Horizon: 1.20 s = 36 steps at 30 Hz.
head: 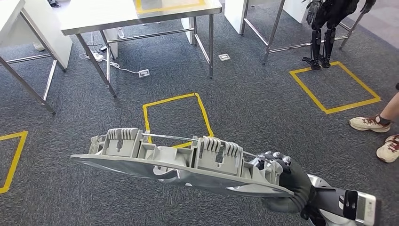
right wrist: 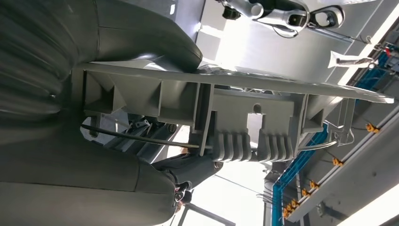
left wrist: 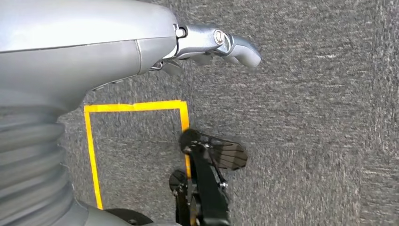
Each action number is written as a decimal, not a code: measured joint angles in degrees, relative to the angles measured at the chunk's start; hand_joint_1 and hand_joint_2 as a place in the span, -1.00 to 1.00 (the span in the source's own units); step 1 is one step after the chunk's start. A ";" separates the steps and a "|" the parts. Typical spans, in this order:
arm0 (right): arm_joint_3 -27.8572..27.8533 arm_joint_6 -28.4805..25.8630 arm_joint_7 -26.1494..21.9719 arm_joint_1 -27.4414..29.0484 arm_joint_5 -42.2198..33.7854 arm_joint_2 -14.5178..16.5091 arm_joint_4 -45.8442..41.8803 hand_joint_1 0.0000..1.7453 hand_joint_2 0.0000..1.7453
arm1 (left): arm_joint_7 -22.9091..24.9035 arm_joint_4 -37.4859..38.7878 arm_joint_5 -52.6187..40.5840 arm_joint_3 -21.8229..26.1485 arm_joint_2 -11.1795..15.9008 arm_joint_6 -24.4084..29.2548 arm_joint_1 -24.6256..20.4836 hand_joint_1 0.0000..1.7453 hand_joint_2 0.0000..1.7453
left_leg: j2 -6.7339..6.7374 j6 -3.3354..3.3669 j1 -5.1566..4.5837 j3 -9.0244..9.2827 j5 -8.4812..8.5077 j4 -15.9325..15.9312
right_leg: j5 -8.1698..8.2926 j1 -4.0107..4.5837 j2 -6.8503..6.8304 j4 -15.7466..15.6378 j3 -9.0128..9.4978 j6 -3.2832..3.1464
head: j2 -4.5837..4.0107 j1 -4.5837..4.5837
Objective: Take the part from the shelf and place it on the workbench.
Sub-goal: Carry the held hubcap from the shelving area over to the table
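We have the part [head: 183,162], a long grey plastic moulding with ribbed clips and a thin wire along its upper edge, carried out over the carpet in the lower middle of the head view, held roughly level. It touches no surface. The right hand [head: 282,181] grips it at its right end, lower right of the frame; in the right wrist view the thumb lies over the flat flange of the part [right wrist: 226,117] and darker fingers [right wrist: 188,167] close under it, so we read the grasp as firm.

The left hand [left wrist: 94,42] hangs over the carpet in its wrist view, with one metal finger [left wrist: 221,44] reaching out and nothing seen in it; whether it is slack or curled we cannot tell.

A steel table [head: 136,14] stands at the upper left of the head view, with yellow tape on its top. A yellow tape square [head: 178,117] lies on the floor between us and it. A person's shoes [head: 376,134] sit at the right edge.

Our judgement: pick-up is done, the carry is under way. Next calls for walking up to the surface, keeping the part level, then lowering it flat before letting go.
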 joint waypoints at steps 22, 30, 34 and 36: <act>-0.01 0.17 0.92 -1.19 -0.91 0.37 0.46 1.00 1.00 | 0.01 0.00 -0.04 0.00 -0.49 0.11 -0.12 -1.00 1.00 | -1.19 -1.78 -0.31 1.07 -2.30 -0.36 | 2.72 -0.39 0.84 -1.81 -1.31 -0.04 | 0.00 0.49; 0.32 0.13 1.78 -1.57 -1.37 0.81 0.49 1.00 1.00 | 0.03 0.01 -0.85 0.00 -0.16 0.11 -0.05 -1.00 1.00 | -0.48 -3.10 0.60 -0.29 0.11 0.33 | 1.60 -0.87 0.77 -1.58 -0.13 0.87 | 0.00 -0.09; 0.47 0.02 1.73 -1.67 -1.38 1.11 0.48 1.00 1.00 | 0.26 0.03 -0.86 0.00 -0.22 0.11 -0.08 -1.00 1.00 | -0.73 -1.00 0.30 1.48 0.59 -3.50 | 1.19 -0.70 0.83 -1.79 0.05 2.39 | 0.00 -0.09; 0.55 0.00 1.73 -1.72 -1.33 1.22 0.48 1.00 1.00 | 0.29 0.03 -0.87 0.00 -0.24 0.11 -0.03 -1.00 1.00 | -0.82 -0.02 0.30 1.80 0.48 -3.68 | 0.46 -0.89 0.85 -0.82 -0.09 3.03 | 0.00 0.06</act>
